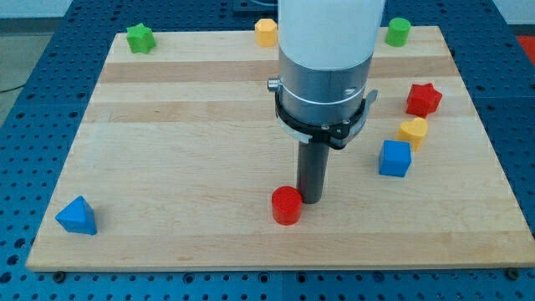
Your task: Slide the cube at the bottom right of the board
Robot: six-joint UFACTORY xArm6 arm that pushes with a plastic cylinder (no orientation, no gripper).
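The blue cube (394, 158) sits on the wooden board (167, 167) at the view's right, below a yellow block (413, 131) that almost touches its upper corner. My tip (311, 201) rests on the board near the bottom middle, just right of and touching or nearly touching a red cylinder (286, 206). The tip is about a hundred pixels left of and a little below the blue cube, with nothing between them.
A red star block (424, 99) lies above the yellow block. A green cylinder (398, 31), a yellow block (266, 32) and a green star (140, 38) line the top edge. A blue triangular block (77, 216) sits at the bottom left.
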